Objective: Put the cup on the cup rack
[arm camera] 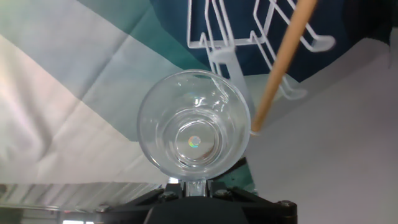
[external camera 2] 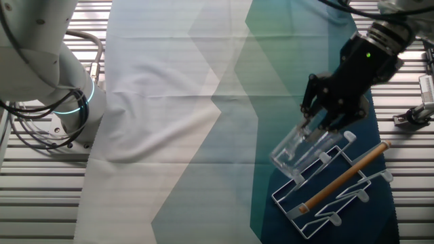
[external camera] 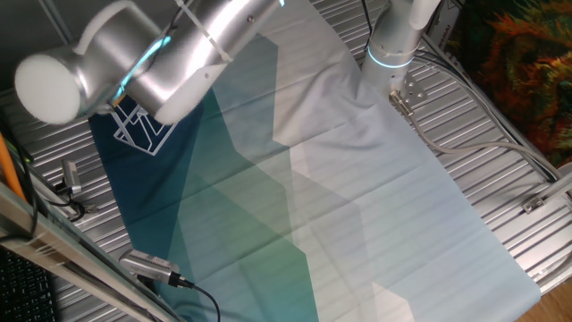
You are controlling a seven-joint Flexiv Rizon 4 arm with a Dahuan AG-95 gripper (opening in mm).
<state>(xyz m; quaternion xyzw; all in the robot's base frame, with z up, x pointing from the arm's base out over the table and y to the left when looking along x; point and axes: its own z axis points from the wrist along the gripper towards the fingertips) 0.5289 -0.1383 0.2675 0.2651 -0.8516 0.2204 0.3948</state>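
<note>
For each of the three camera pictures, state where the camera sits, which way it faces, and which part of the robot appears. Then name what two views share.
One fixed view: high at one side, looking down on the patterned cloth; only the arm and its base show.
The other fixed view: high at the opposite side, looking down on the cup rack; the gripper holds the cup, tilted, over it.
Hand view: on the hand, looking along the fingers into the cup's mouth; only the gripper's dark fingers show, holding the cup's handle.
Shared: cup and cup rack appear in the last two views.
</note>
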